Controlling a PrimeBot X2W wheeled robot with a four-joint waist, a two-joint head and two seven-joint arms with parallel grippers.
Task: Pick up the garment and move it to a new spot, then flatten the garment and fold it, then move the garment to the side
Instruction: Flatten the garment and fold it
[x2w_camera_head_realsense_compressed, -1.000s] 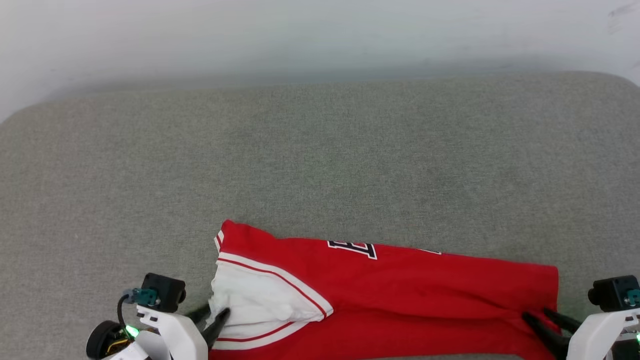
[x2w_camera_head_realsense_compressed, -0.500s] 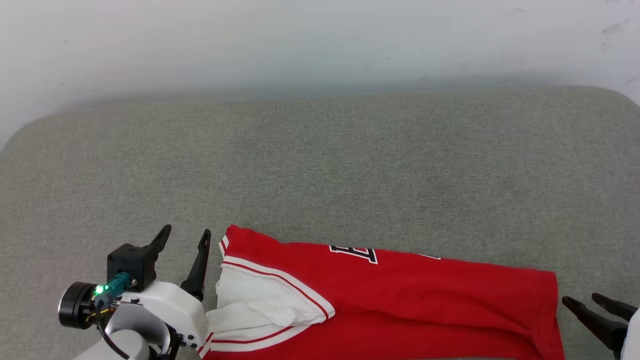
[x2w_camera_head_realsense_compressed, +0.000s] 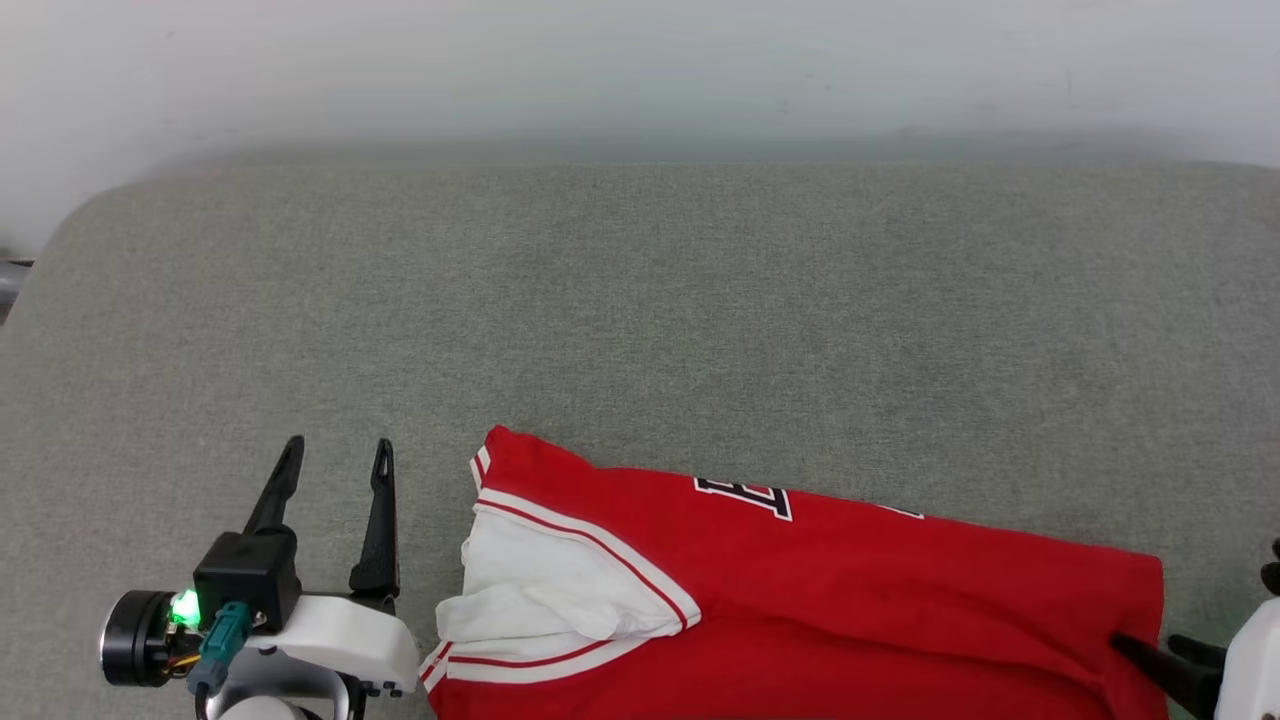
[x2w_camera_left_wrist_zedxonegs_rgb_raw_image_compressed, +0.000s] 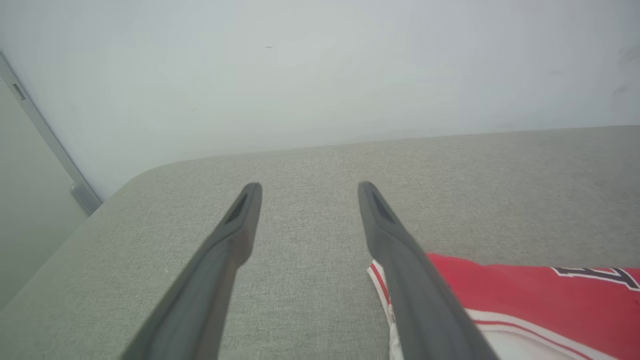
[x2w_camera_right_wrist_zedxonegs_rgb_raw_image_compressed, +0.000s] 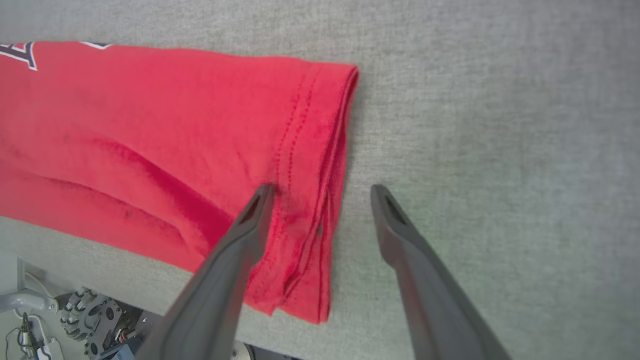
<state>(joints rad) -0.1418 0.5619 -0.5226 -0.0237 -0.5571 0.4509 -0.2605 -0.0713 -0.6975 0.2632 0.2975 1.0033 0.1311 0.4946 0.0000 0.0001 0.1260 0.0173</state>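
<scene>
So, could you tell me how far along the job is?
Done: the red jersey looks folded lengthwise, white sleeve on top. In hand: nothing; the left gripper is open beside the sleeve, the right gripper open astride the hem. Left: probably another fold, then moving it aside.

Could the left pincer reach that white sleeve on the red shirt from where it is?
Probably yes. The left pincer stands open just beside the white sleeve, which lies uncovered on top of the red shirt. Only bare grey cushion lies between them.
</scene>
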